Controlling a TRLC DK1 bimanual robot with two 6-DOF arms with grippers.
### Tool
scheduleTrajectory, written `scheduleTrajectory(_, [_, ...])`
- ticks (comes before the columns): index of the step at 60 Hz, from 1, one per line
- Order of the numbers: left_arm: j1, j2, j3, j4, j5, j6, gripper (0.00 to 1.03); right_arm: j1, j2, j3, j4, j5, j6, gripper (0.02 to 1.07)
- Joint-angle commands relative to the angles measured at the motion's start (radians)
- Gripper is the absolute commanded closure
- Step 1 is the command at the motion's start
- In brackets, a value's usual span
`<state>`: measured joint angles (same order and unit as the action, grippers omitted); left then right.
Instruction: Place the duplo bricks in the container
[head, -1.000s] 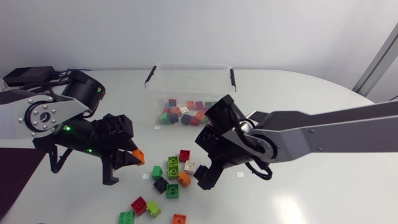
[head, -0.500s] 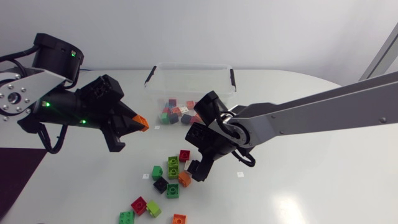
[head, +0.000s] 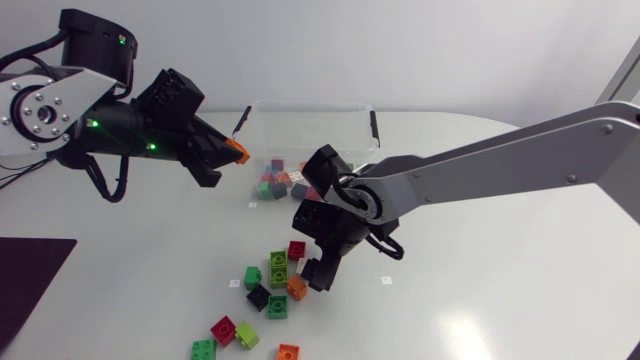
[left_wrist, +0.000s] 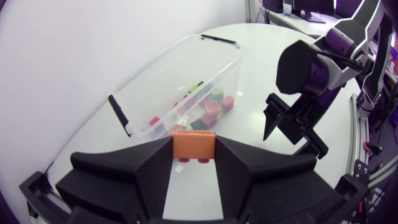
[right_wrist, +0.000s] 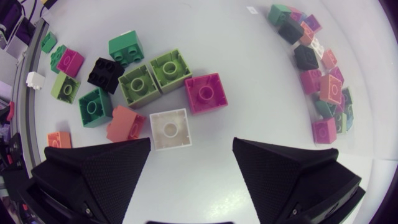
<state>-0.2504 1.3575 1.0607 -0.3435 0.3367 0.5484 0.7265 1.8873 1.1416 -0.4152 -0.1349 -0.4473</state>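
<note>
Bricks (head: 266, 291) in green, red, black and orange are seen scattered loose on the near part of the white table (head: 500, 290). Above them the right gripper (right_wrist: 191, 149) is held with its fingers spread wide and nothing gripped. A white brick (right_wrist: 170, 129) lies just ahead of them, beside a magenta brick (right_wrist: 206, 93). Farther off, an orange brick (left_wrist: 193, 142) is clamped between the fingers of the left gripper (left_wrist: 193, 149). It is raised off the table, just short of the clear container (left_wrist: 186, 53), in which more bricks (left_wrist: 208, 107) are gathered.
</note>
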Motion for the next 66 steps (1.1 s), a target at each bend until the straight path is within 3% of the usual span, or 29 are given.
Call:
scheduleTrajectory(1, [0.007, 0.035, 0.047, 0.026, 0.01, -0.044, 0.79, 0.014, 0.036, 0.029, -0.028, -0.006, -0.027, 0.12])
scheduleTrajectory(19, [0.008, 0.155, 0.131, 0.116, 0.008, -0.137, 0.79, 0.037, 0.07, 0.063, -0.057, -0.015, -0.033, 0.23])
scheduleTrajectory(31, [0.016, 0.215, 0.17, 0.147, 0.008, -0.168, 0.79, 0.042, 0.084, 0.075, -0.068, -0.028, -0.039, 0.47])
scheduleTrajectory(41, [0.02, 0.236, 0.19, 0.149, 0.01, -0.177, 0.79, 0.044, 0.095, 0.095, -0.109, -0.034, -0.051, 0.48])
scheduleTrajectory(49, [0.02, 0.261, 0.211, 0.15, 0.008, -0.192, 0.79, 0.048, 0.113, 0.109, -0.131, -0.048, -0.062, 0.67])
scheduleTrajectory(66, [0.011, 0.33, 0.272, 0.159, 0.008, -0.22, 0.78, 0.033, 0.045, 0.087, -0.155, -0.06, -0.062, 0.68])
